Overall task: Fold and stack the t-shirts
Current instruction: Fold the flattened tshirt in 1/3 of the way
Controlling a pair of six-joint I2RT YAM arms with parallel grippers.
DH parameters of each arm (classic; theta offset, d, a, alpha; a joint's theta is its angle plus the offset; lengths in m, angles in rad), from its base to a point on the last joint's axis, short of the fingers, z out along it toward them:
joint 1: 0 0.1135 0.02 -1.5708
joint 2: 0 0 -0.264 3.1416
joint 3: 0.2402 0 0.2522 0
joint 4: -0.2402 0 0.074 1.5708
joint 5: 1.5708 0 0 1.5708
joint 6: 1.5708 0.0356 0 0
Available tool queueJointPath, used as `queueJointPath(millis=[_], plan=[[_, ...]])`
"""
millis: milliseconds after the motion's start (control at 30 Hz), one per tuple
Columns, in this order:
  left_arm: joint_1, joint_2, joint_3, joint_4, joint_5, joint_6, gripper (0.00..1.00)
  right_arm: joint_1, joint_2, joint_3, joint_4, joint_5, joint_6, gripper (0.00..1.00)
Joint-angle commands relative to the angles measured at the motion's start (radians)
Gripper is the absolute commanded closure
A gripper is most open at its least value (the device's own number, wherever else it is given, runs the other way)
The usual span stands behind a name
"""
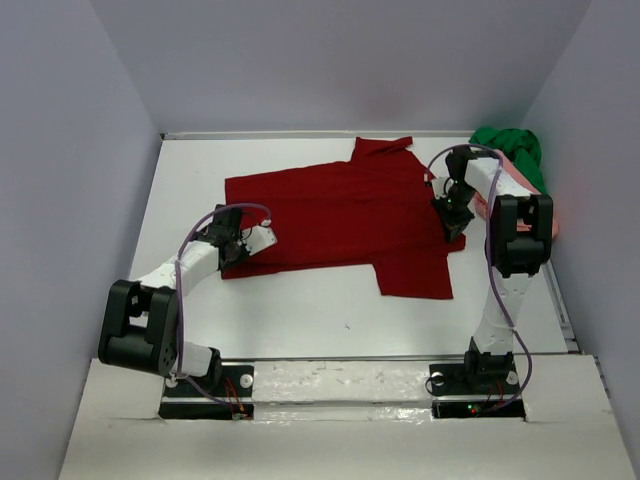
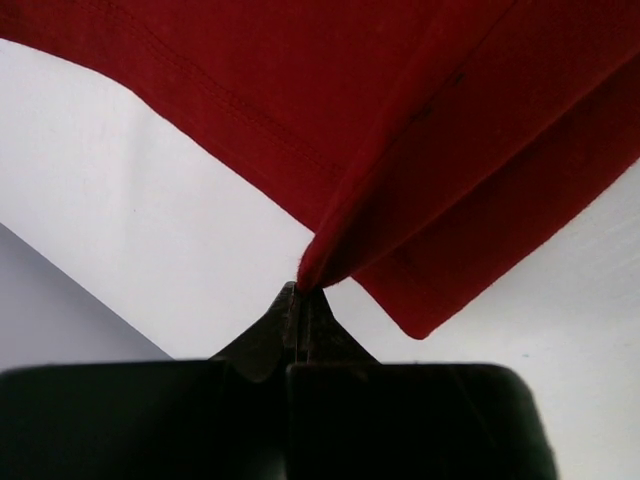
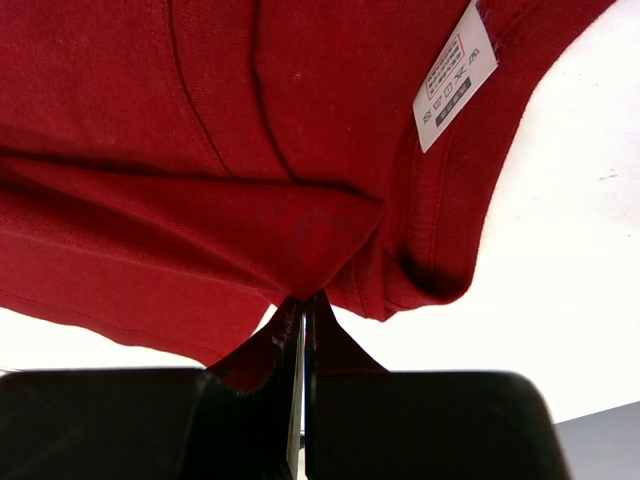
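The dark red t-shirt (image 1: 340,215) lies spread across the middle of the white table. My left gripper (image 1: 232,243) is shut on its lower left hem corner; the left wrist view shows the cloth (image 2: 420,130) pinched at the fingertips. My right gripper (image 1: 450,212) is shut on the shirt's right side near the collar; the right wrist view shows bunched red cloth (image 3: 250,150) and a white label (image 3: 455,75). The bright green t-shirt (image 1: 510,148) lies crumpled at the back right, on the salmon pink t-shirt (image 1: 518,185), which is mostly hidden by my right arm.
Grey walls enclose the table on the left, back and right. The table (image 1: 300,310) shows bare white in front of the shirt. A metal rail (image 1: 340,358) runs along the near edge by the arm bases.
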Motion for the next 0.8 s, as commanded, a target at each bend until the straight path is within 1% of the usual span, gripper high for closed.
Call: queueJointPath(millis=[0, 33, 67, 100, 133, 167, 200, 233, 300, 333, 400, 467, 533, 600, 667, 700, 733, 767], plan=[[-0.007, 0.012, 0.032, 0.03, -0.059, -0.02, 1.0, 0.006, 0.01, 0.052, -0.006, 0.016, -0.007, 1.0], [-0.009, 0.014, 0.023, 0.054, -0.07, -0.023, 0.93, 0.006, 0.01, 0.056, -0.006, 0.016, -0.004, 0.98], [-0.01, 0.011, 0.021, 0.067, -0.08, -0.023, 0.86, 0.006, 0.01, 0.059, -0.004, 0.016, -0.003, 0.9], [-0.013, 0.008, 0.017, 0.081, -0.105, -0.028, 0.75, 0.006, 0.009, 0.068, -0.006, 0.009, -0.003, 0.73], [-0.013, 0.003, 0.009, 0.114, -0.113, -0.031, 0.73, 0.006, 0.007, 0.075, -0.006, 0.004, -0.003, 0.63], [-0.012, 0.0, 0.008, 0.128, -0.122, -0.033, 0.65, 0.006, 0.007, 0.081, -0.004, 0.0, -0.001, 0.56], [-0.015, -0.002, 0.009, 0.14, -0.143, -0.034, 0.5, 0.006, 0.007, 0.087, -0.007, -0.002, 0.0, 0.44], [-0.013, -0.003, 0.012, 0.168, -0.156, -0.045, 0.28, 0.006, 0.009, 0.11, -0.013, -0.001, 0.0, 0.35], [-0.016, -0.011, 0.024, 0.182, -0.197, -0.049, 0.08, 0.006, 0.0, 0.134, -0.035, 0.001, 0.0, 0.22], [-0.016, -0.018, 0.04, 0.202, -0.209, -0.06, 0.01, 0.006, -0.01, 0.165, -0.053, -0.002, -0.001, 0.21], [-0.016, -0.061, 0.061, 0.206, -0.219, -0.065, 0.01, 0.006, -0.051, 0.191, -0.078, -0.011, -0.012, 0.21], [-0.016, -0.116, 0.096, 0.217, -0.229, -0.1, 0.01, 0.006, -0.111, 0.228, -0.122, -0.043, -0.032, 0.2], [-0.013, -0.152, 0.132, 0.217, -0.234, -0.132, 0.01, 0.006, -0.154, 0.231, -0.166, -0.071, -0.052, 0.2], [-0.007, -0.199, 0.153, 0.203, -0.214, -0.187, 0.01, 0.006, -0.198, 0.185, -0.185, -0.125, -0.101, 0.2], [0.005, -0.232, 0.158, 0.2, -0.185, -0.233, 0.01, 0.016, -0.269, 0.107, -0.174, -0.132, -0.14, 0.21], [0.01, -0.264, 0.15, 0.197, -0.165, -0.259, 0.01, 0.016, -0.29, 0.061, -0.17, -0.131, -0.182, 0.22], [0.013, -0.275, 0.127, 0.202, -0.151, -0.275, 0.01, 0.027, -0.335, -0.036, -0.17, -0.128, -0.205, 0.24], [0.017, -0.285, 0.117, 0.206, -0.157, -0.295, 0.01, 0.038, -0.358, -0.084, -0.17, -0.126, -0.222, 0.25]])
